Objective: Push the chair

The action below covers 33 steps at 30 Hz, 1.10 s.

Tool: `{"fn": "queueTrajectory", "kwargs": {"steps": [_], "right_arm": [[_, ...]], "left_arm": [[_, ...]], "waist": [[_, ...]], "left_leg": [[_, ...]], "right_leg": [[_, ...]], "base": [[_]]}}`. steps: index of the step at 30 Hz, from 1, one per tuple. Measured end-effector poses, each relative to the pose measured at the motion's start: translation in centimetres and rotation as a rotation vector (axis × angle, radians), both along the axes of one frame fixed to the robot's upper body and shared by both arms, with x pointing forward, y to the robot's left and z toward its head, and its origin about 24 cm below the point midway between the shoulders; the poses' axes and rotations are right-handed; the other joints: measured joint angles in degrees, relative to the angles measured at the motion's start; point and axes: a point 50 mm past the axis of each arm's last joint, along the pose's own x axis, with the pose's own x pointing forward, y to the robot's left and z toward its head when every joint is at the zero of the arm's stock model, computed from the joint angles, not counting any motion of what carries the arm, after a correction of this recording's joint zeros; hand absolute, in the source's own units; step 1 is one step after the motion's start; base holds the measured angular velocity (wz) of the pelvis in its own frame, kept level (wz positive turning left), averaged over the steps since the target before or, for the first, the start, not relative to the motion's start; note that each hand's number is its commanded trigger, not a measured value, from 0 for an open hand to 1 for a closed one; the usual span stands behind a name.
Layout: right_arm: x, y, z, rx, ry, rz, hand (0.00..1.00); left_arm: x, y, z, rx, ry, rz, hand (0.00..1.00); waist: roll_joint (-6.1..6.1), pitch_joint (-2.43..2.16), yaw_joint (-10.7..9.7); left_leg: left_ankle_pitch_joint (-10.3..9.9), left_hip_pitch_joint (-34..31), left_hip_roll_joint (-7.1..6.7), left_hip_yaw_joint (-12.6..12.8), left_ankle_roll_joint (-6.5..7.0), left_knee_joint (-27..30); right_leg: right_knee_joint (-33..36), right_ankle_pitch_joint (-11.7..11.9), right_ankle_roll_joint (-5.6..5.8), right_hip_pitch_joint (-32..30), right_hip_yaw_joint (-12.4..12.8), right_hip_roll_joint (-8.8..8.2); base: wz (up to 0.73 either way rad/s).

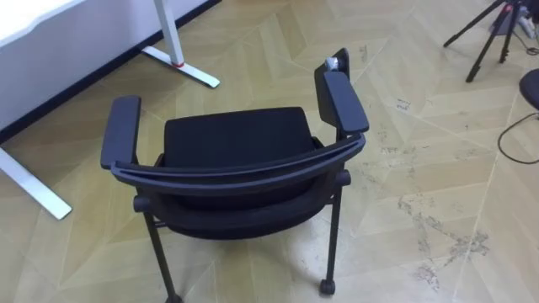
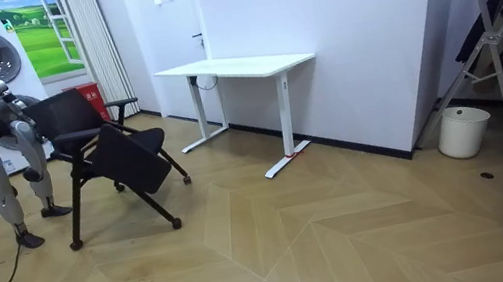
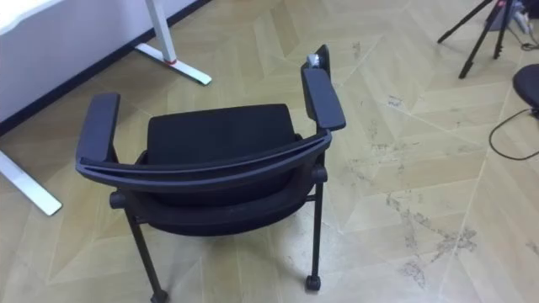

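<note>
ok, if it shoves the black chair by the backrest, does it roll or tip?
Probably rolls: the chair has a small caster under a rear leg, and the wood floor looks smooth. Its thin frame suggests it is fairly light, so a push high on the backrest might tilt or swerve it. The desk foot ahead could stop it.

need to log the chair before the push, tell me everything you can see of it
The chair is black, with a padded seat, two padded armrests, a curved back rail nearest the head camera, and thin dark legs on small castors. It stands upright on the wooden floor, seat empty, fronting roughly toward a white desk. The floor alone is seen touching it; in the room view the robot stands just behind it.
</note>
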Motion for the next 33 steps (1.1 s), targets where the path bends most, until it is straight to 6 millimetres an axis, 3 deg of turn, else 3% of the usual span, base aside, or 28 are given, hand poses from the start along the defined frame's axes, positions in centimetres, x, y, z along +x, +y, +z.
{"fn": "queueTrajectory", "kwargs": {"steps": [3,8,13,21,29,33], "right_arm": [[-0.3,-0.1,0.0,0.000,0.009,-0.020,0.00],[-1.4,-0.6,-0.1,-0.003,0.027,-0.154,0.00],[-2.4,-1.2,0.0,-0.023,0.038,-0.287,0.00],[-3.1,-1.2,-0.1,-0.032,0.058,-0.304,0.00],[-2.3,-1.3,0.0,-0.055,0.050,-0.273,0.00],[-2.0,-1.3,0.0,-0.058,0.047,-0.250,0.00]], "left_arm": [[-0.4,0.3,0.0,0.010,0.008,0.022,0.00],[-1.3,0.9,0.0,0.026,0.020,0.076,0.00],[-2.0,1.4,0.1,0.058,0.033,0.115,0.00],[-2.6,1.4,0.1,0.059,0.044,0.150,0.00],[-3.2,1.1,0.0,0.036,0.046,0.223,0.00],[-3.5,1.3,0.0,0.035,0.047,0.228,0.00]], "waist": [[-0.18,-0.11,0.01],[-0.75,0.32,-0.10],[-0.87,0.17,-1.13],[-0.76,-0.35,-1.24],[-0.97,-0.25,-0.97],[-1.01,-0.25,0.47]], "left_leg": [[0.00,0.09,0.00,-0.04,0.00,0.01],[0.00,1.67,-0.10,-0.35,0.00,-0.05],[-0.04,1.66,-0.31,-0.18,0.07,0.09],[-0.04,2.01,-0.35,-0.27,0.09,0.15],[-0.04,1.84,-0.42,-0.29,0.09,0.14],[-0.04,1.45,-0.50,-0.62,0.09,0.16]], "right_leg": [[0.09,0.00,0.00,0.05,-0.04,-0.01],[-0.03,-0.21,0.14,1.94,-0.13,-0.09],[0.08,-0.47,0.26,2.15,-0.41,-0.31],[0.17,-0.47,0.24,2.56,-0.24,-0.33],[0.15,-0.71,0.29,2.40,-0.13,-0.39],[0.14,-0.73,0.31,2.14,-0.59,-0.47]], "base": [[0.01],[0.07],[0.05],[0.00],[0.00],[0.03]]}}
